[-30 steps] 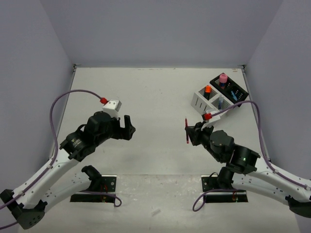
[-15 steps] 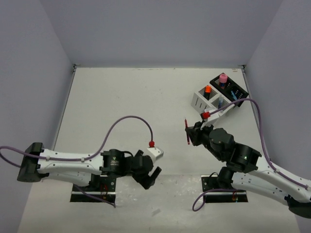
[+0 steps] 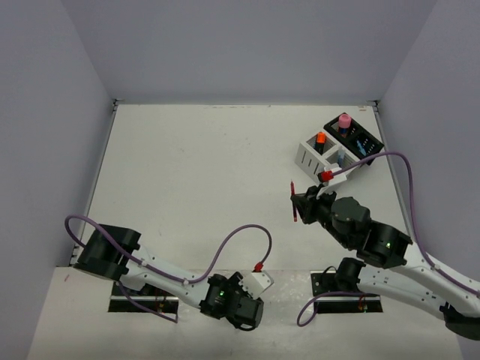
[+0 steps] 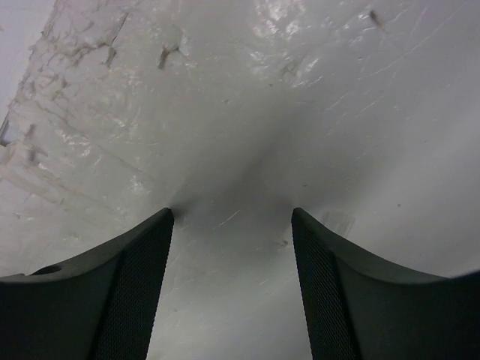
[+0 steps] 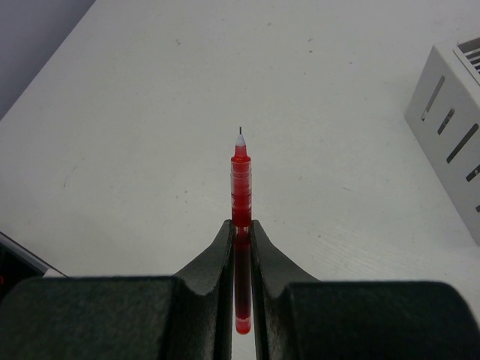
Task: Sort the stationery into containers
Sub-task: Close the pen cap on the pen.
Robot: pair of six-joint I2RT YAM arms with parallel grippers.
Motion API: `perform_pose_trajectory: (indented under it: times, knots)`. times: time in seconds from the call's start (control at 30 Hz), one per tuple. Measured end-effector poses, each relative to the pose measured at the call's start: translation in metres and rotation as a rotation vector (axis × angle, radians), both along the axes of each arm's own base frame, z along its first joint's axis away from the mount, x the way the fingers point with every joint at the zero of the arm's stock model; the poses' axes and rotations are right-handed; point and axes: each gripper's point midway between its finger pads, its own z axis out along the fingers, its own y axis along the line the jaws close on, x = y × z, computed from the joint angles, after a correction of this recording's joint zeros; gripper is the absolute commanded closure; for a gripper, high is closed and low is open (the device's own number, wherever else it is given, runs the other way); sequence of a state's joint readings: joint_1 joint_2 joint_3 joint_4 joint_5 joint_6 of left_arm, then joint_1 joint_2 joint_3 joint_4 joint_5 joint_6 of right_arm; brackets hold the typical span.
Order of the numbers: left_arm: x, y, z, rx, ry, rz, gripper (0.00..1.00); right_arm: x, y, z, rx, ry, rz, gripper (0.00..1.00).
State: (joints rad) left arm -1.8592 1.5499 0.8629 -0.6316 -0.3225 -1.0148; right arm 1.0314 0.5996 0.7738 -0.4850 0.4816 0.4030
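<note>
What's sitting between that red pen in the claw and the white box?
Nothing. In the right wrist view, only bare table separates the red pen in the right claw from the white box.

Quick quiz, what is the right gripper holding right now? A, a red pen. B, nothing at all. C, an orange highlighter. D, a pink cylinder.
A: in the right wrist view the right gripper is clamped shut on a red pen, whose fine tip sticks out in front of it.
</note>
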Motion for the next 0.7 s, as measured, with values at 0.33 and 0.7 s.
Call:
perform_pose_trajectory:
  times: [0.33,0.7]
  knots:
    - [-0.005,-0.021,0.011,-0.065,-0.007,0.018,0.36,0.001,-0.001,-0.004,-0.018,0.011,-0.004,1.00]
    - [-0.047,-0.032,0.028,-0.117,0.038,-0.091,0.36,0.003,0.001,-0.011,-0.045,0.029,-0.010,1.00]
